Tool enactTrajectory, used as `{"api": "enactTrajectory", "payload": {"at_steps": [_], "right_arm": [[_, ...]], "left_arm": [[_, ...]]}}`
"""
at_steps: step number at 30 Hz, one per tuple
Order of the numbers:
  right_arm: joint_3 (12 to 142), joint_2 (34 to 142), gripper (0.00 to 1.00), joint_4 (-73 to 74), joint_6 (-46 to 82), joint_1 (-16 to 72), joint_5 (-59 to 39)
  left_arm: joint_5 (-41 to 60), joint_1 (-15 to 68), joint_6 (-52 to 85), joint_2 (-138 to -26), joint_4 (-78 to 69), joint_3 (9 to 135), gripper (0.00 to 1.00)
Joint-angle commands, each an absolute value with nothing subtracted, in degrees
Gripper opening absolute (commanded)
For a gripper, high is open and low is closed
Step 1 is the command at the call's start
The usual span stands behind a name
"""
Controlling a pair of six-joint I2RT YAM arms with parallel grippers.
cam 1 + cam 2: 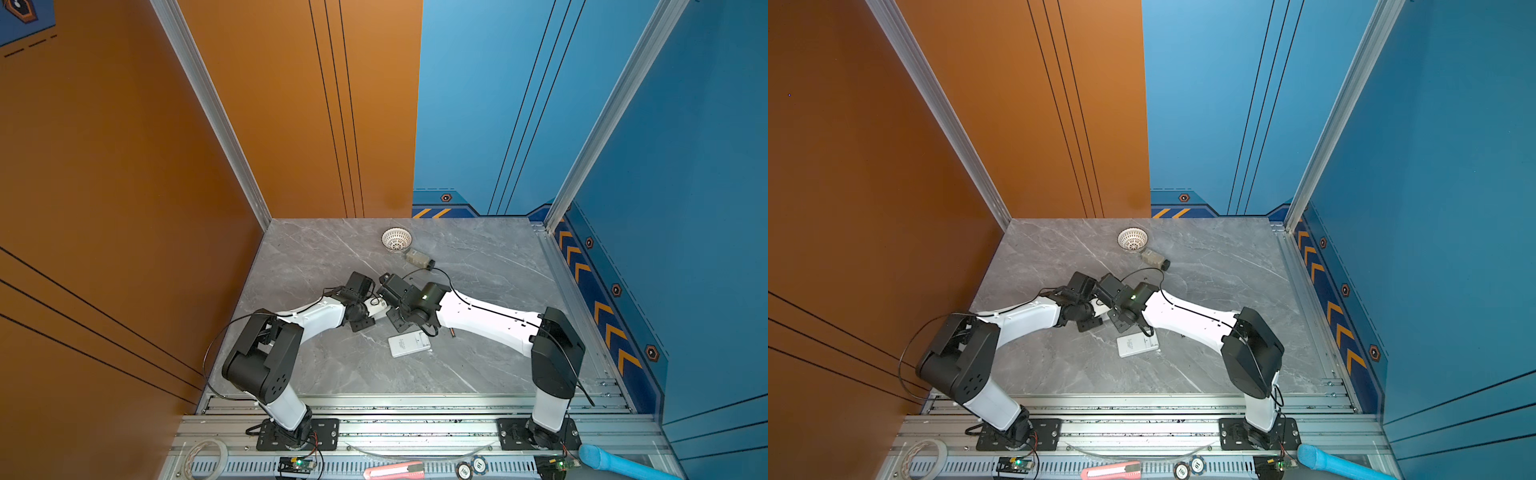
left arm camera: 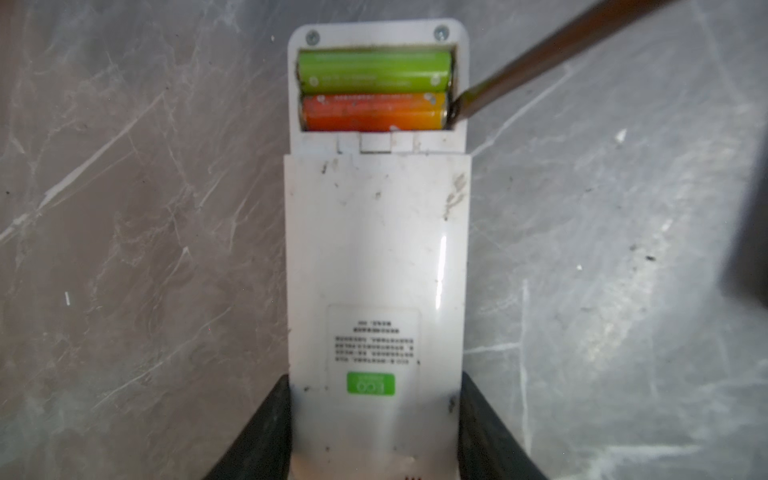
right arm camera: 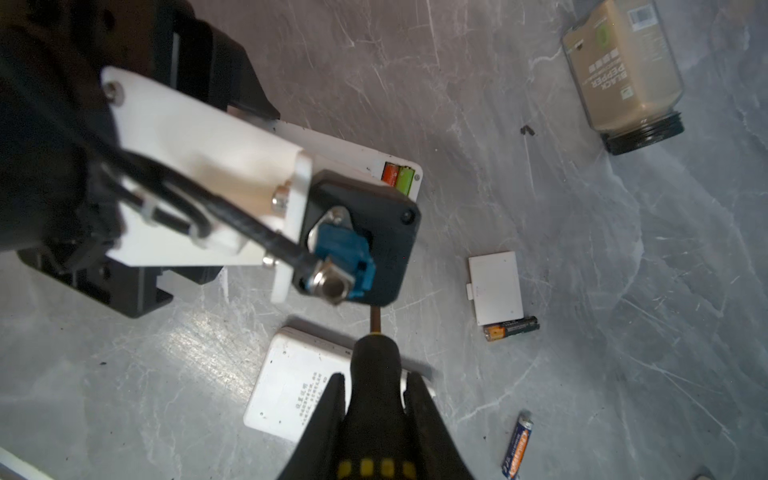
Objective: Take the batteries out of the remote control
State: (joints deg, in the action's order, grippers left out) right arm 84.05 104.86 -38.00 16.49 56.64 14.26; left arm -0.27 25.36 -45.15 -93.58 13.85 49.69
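I am clamping the remote [image 2: 374,249] in the left gripper [image 2: 375,386] to steady it. The right gripper [image 3: 374,376], closed on the screwdriver [image 2: 540,62], is prying the orange battery [image 2: 374,114] beside the green battery [image 2: 374,70] inside the remote.

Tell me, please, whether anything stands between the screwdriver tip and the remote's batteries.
Nothing visible does: the remote is open, the green battery and orange battery lie exposed, with the screwdriver tip at the orange one's end.
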Motion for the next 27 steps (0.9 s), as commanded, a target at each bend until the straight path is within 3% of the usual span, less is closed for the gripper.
{"api": "enactTrajectory", "payload": {"at_steps": [1, 11, 27], "right_arm": [[77.04, 106.65, 0.0, -25.19, 20.63, 56.57, 15.26], [64.65, 101.02, 0.0, -8.08, 25.63, 56.28, 19.75], [62.01, 100.98, 0.0, 1.42, 26.65, 56.22, 20.83]], "left_arm": [[11.96, 26.67, -48.2, -93.31, 22.32, 49.66, 0.0], [17.27, 26.28, -47.69, -94.33, 23.61, 50.84, 0.0], [24.91, 24.85, -45.71, -95.75, 25.05, 51.87, 0.0]]}}
